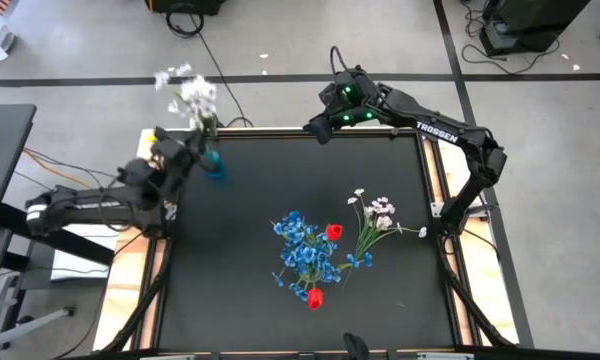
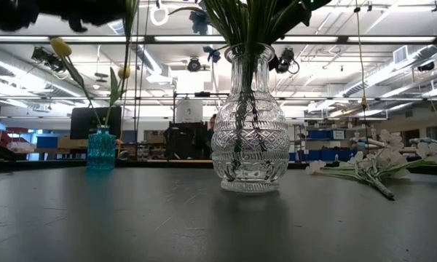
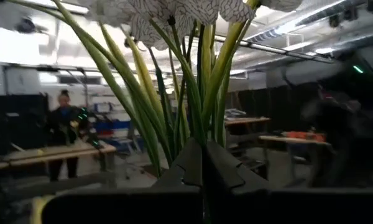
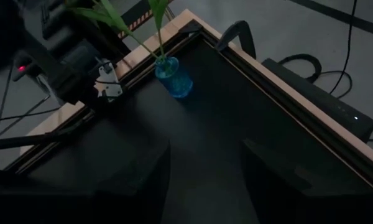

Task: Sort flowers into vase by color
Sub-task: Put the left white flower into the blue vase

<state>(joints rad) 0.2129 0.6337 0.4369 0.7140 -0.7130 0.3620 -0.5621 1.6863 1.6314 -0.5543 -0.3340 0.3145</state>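
Note:
My left gripper (image 1: 183,150) is over the far left corner of the table, shut on a sprig of white flowers (image 1: 188,95), whose blossoms (image 3: 174,9) fan out past the fingers. Right beside it stands a small blue vase (image 1: 213,165) with yellow tulips (image 2: 60,47) in it. A clear glass vase (image 2: 249,120) at mid table holds green stems under blue flowers (image 1: 302,250). Red tulips (image 1: 333,232) show among the blue ones. Another white sprig (image 1: 375,215) lies on the mat. My right gripper (image 1: 325,125) hovers open over the far edge. My left gripper pinches the white sprig's bundle of green stems (image 3: 199,134) between its two shut fingers (image 3: 186,165). The stems rise out of the fingers and spread, and the blossoms are lifted clear of the table beside the blue vase.
The black mat (image 1: 240,230) has a raised wooden rim (image 4: 261,74). Bare mat lies between the blue vase and the glass vase, and along the near edge. Cables (image 1: 210,50) run over the floor beyond the far edge. A person (image 3: 65,134) stands in the room behind.

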